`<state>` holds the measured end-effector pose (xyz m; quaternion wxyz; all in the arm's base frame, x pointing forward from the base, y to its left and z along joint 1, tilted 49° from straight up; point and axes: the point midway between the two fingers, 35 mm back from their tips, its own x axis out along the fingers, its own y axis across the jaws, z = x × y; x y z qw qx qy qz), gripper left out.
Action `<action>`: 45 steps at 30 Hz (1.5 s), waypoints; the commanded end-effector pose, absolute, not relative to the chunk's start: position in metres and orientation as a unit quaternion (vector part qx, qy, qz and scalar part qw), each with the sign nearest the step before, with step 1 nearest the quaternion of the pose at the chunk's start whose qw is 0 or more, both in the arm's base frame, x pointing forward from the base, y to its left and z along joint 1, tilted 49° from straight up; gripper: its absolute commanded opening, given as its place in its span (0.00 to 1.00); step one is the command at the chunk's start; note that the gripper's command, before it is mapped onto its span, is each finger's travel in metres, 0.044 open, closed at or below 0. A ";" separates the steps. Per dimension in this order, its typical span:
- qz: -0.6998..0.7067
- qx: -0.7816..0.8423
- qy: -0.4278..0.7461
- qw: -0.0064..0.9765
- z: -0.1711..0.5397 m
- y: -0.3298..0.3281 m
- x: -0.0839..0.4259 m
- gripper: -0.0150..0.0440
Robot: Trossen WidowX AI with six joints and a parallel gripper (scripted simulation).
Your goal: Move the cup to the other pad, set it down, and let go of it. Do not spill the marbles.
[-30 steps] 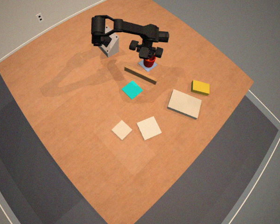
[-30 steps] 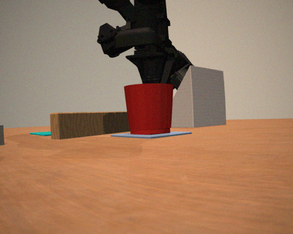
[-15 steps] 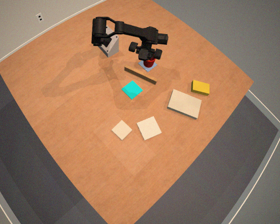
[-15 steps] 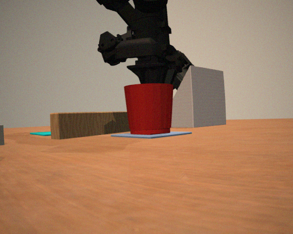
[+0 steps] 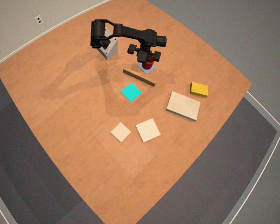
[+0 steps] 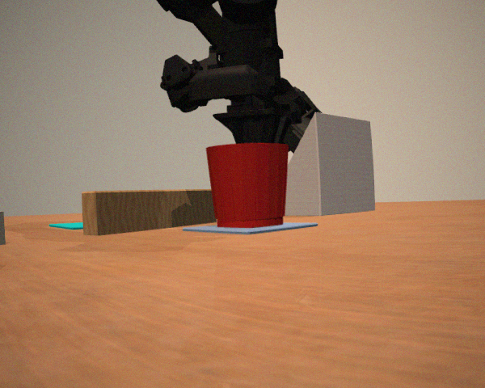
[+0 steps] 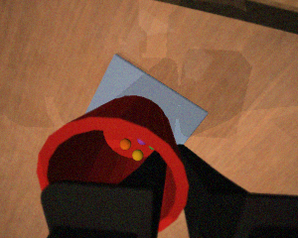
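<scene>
The red cup [image 5: 148,65] [image 6: 249,183] [image 7: 144,111] stands upright on the blue-grey pad [image 5: 146,71] [image 6: 303,225] [image 7: 114,74]. In the wrist view an orange marble [image 7: 125,144] and a yellow marble [image 7: 137,156] lie inside it, with bits of a purple and a green one showing. My gripper [image 7: 171,150] is shut on the cup's wall, one finger inside the cup and the other outside. The inner finger hides part of the cup's floor. The other pad, cyan [image 5: 130,92] [image 6: 67,225], has nothing on it.
A low wooden bar [image 5: 138,77] [image 6: 129,212] [image 7: 268,20] stands between the two pads. A yellow block [image 5: 199,89] and a large cream slab [image 5: 183,105] lie to the right. Two cream squares [image 5: 121,132] [image 5: 148,130] lie beyond the cyan pad. A grey wedge [image 5: 113,49] [image 6: 345,166] stands by the arm.
</scene>
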<state>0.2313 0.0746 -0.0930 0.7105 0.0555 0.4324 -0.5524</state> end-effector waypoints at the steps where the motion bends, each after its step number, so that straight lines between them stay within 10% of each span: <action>1: -0.552 0.056 0.432 0.710 -0.093 0.075 0.231 0.25; 45: -0.550 0.049 0.434 0.711 -0.050 0.121 0.231 0.25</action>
